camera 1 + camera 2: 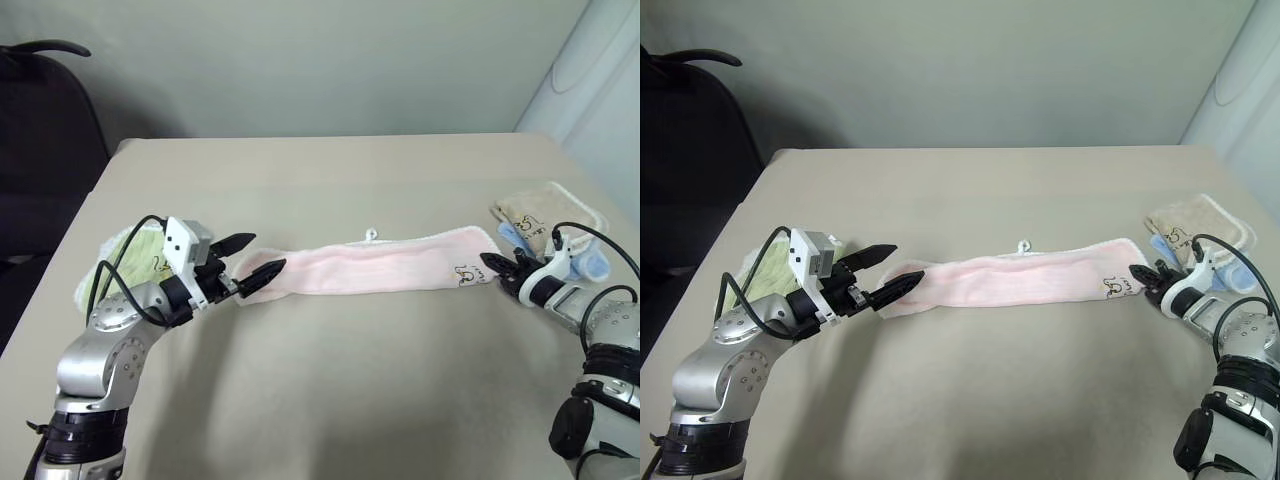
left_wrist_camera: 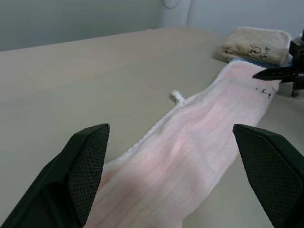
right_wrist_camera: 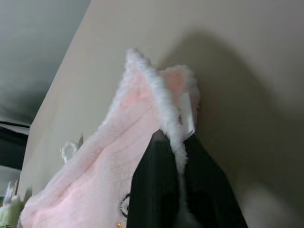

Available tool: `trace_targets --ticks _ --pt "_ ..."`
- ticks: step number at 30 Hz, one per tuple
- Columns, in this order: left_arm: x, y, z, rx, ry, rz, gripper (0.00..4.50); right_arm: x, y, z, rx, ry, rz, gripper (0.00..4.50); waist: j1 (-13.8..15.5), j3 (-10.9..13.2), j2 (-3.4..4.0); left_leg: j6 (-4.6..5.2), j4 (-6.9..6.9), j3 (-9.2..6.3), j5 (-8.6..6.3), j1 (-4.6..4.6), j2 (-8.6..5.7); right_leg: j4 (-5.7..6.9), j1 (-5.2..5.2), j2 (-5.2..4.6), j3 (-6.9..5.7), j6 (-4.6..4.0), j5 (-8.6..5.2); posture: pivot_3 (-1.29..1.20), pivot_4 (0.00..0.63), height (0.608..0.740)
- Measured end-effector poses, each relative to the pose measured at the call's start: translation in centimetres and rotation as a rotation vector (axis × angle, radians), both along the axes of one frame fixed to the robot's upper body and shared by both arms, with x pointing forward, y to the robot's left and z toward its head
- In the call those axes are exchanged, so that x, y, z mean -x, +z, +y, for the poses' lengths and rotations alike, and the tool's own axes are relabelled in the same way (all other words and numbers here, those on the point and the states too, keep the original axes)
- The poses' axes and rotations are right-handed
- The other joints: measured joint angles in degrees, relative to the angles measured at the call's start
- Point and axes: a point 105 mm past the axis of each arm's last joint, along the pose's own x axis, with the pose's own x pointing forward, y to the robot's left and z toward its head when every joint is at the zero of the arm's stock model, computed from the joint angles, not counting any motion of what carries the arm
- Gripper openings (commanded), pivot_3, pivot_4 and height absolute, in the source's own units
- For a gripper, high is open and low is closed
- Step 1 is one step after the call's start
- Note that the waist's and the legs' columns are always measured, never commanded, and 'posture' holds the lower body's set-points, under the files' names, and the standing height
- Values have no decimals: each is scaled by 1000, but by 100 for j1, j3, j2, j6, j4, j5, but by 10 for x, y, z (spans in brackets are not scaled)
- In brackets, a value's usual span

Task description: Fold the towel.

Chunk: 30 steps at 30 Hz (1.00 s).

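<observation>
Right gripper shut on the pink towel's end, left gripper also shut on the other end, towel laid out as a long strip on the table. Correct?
One thing is off: the left gripper is open, not shut. The left wrist view shows its fingers spread wide on either side of the towel. The rest holds: the right gripper is shut on the towel's end, and the towel lies as a long strip on the table.

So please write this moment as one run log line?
towel: flat strip on table | right gripper: shut on towel end | left gripper: open, at other end | fold: not yet done
</observation>
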Motion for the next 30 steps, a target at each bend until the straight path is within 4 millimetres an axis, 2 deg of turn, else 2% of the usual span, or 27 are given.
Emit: trace_targets --ticks 3,8,10,12,15,19,22,26,30 --pt "-1 -2 1 -19 15 1 4500 3 11 -10 46 3 -31 41 25 9 16 -1 -3 1 0 -3 0 1 -5 0 0 0 0 0 150 740" --pt "-2 -7 -4 -44 4 9 4500 7 53 -34 227 9 -149 41 36 15 24 -1 -3 3 0 -5 -1 0 -4 1 1 0 0 0 150 740" --pt "-3 -8 -5 -47 6 2 4500 7 65 -36 300 35 -181 41 33 15 24 0 -3 4 0 -5 -1 0 -5 2 2 0 0 0 150 740" --pt "-4 -9 -4 -50 11 1 4500 6 73 -29 362 82 -210 41 28 15 25 0 -3 5 0 -5 0 0 -6 3 3 1 0 0 150 740" --pt "-5 -11 -4 -45 12 7 4500 4 82 -9 493 193 -254 41 25 16 26 -1 -3 5 0 -5 0 1 -7 4 3 1 0 0 150 740" --pt "-6 -13 -6 -46 11 7 4500 5 90 37 672 394 -340 41 27 16 26 -1 -2 5 0 -6 0 0 -6 5 2 1 -1 0 150 740" --pt "-6 -13 -7 -43 10 4 4500 7 88 70 778 528 -373 41 29 16 25 -5 -1 4 3 -6 0 0 -6 5 3 3 -1 0 150 740" --pt "-6 -15 -12 -26 4 8 4500 7 72 111 959 692 -390 41 28 17 24 -7 -2 2 4 -6 2 0 -8 5 1 3 -1 0 150 740" --pt "-6 -16 -15 -11 9 7 4500 10 36 149 1022 834 -368 41 29 18 19 -8 0 1 4 -11 2 2 -14 4 1 3 -1 0 150 740"
